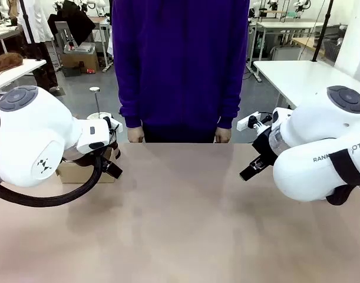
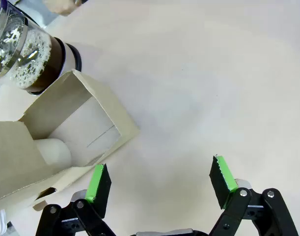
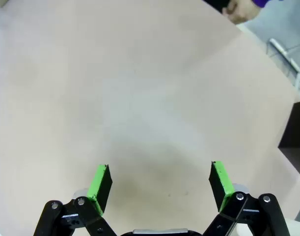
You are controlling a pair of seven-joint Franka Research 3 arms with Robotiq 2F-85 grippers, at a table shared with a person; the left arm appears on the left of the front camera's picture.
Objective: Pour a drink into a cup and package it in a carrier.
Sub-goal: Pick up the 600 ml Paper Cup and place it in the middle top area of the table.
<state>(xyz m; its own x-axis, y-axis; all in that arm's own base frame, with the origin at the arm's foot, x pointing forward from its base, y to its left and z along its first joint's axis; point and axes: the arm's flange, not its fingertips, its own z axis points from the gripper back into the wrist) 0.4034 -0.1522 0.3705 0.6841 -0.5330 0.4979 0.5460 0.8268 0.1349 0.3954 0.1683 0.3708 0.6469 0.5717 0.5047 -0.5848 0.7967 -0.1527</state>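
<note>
The carrier is a brown cardboard box at the left of the left wrist view; in the front view a strip of the carrier shows under my left arm. A white rounded shape, apparently the cup, sits in its open pocket. Just beyond stands a glass press pitcher holding the dark, foamy drink. My left gripper hangs open over bare table beside the carrier, and my left gripper also shows from the front. My right gripper is open over bare table at the right, with my right gripper seen low there.
A person in a purple sweater stands at the far edge, with hands resting at the table's rim. One hand shows at the top of the right wrist view. A dark box sits on the table near its edge. The tabletop is tan.
</note>
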